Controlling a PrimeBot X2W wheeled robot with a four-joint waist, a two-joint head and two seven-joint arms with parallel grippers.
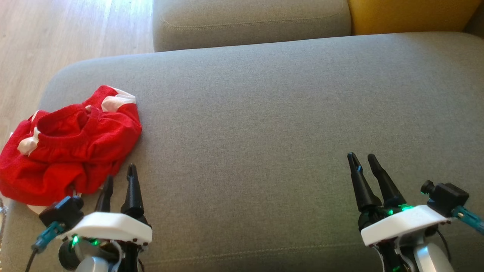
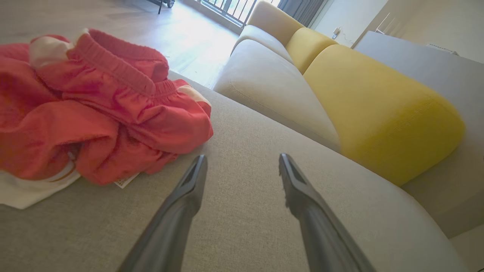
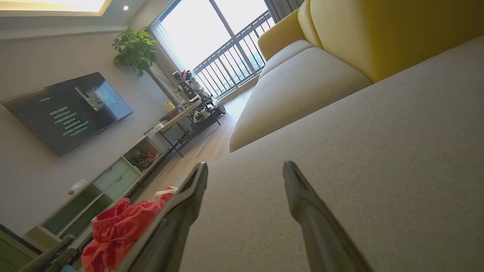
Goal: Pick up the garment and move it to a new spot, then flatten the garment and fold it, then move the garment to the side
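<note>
Left gripper (image 1: 120, 172) spread, empty, just beside crumpled red shorts (image 1: 72, 151): pinch a thick central fold, lift clear of sofa cushion (image 1: 264, 113).

I see a garment (image 1: 72, 151) in bright red with white trim and a ribbed red waistband. The sofa seat (image 1: 264, 113) is plain grey with a fine woven texture; the neighbouring seat (image 1: 249, 22) is a matching grey. The cushion (image 1: 408, 15) is mustard yellow. The floor (image 1: 56, 34) is pale wood planks. My left gripper (image 1: 120, 172) and right gripper (image 1: 361, 155) have black fingers (image 1: 133, 189), white bodies and green lights.
</note>
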